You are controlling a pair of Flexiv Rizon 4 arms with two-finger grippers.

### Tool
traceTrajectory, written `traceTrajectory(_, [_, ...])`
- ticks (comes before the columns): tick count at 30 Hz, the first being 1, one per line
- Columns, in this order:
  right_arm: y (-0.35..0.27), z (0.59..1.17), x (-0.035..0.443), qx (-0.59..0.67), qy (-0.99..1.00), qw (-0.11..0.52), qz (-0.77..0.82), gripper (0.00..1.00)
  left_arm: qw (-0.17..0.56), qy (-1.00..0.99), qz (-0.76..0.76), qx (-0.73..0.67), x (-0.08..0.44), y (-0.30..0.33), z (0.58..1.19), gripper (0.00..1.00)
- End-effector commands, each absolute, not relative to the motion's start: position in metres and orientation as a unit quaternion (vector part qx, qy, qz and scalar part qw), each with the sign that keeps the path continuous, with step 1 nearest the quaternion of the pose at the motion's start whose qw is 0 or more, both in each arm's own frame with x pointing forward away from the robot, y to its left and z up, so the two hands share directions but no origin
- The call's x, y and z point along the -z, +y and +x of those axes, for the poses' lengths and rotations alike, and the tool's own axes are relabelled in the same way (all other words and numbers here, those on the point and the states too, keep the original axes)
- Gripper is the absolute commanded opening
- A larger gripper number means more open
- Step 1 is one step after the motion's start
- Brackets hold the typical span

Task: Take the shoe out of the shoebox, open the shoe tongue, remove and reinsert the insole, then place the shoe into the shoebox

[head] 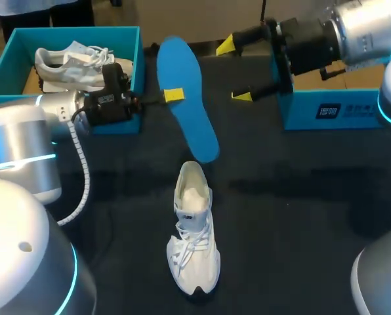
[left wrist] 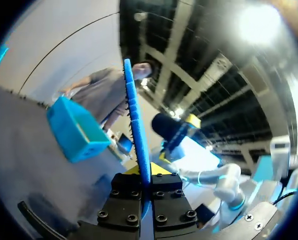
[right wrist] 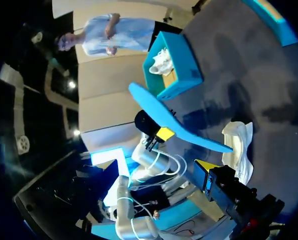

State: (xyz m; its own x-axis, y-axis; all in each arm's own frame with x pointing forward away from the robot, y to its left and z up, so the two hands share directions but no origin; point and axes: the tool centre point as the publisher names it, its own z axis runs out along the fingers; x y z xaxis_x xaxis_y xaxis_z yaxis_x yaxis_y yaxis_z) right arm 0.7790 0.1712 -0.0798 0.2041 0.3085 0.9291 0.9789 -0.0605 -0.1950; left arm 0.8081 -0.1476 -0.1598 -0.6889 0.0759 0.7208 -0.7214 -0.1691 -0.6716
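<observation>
**Head view:** the insole (head: 182,72) is held clear of the table, gripped at one edge between the clenched jaws of the left gripper (head: 174,95). The right gripper (head: 235,71) stands released beside it, holding nothing. One shoe (head: 194,230) lies below both jaws. A second shoe (head: 71,59) lies in the shoebox (head: 77,30) behind the left gripper, and a second box (head: 340,111) is counted.

**Left wrist view:** one insole is seen edge-on between the jaws.

**Right wrist view:** the shoe is seen on the table beyond the insole.

Removal is judged complete. Reinsertion is next (the toe end is to be lowered into the shoe's mouth).

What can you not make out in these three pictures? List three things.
Head view: the left gripper's far finger, behind the insole.
Left wrist view: the insole's flat faces, seen edge-on.
Head view: the shoe's toe interior, under its laces.
</observation>
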Motion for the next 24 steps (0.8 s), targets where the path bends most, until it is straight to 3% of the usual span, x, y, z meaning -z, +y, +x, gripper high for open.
traceTrajectory(1, [0.167,0.779,0.087,0.434,-0.464,0.51,-0.58,1.0,0.197,-0.603,0.167,-0.755,0.153,-0.135,0.805,0.0])
traceTrajectory(11, [0.163,0.785,0.094,0.457,-0.468,0.533,-0.537,1.0,0.075,-0.652,0.041,-0.753,0.132,-0.124,0.811,0.0])
traceTrajectory(24, [0.163,0.785,0.094,0.457,-0.468,0.533,-0.537,1.0,0.075,-0.652,0.041,-0.753,0.132,-0.124,0.811,0.0])
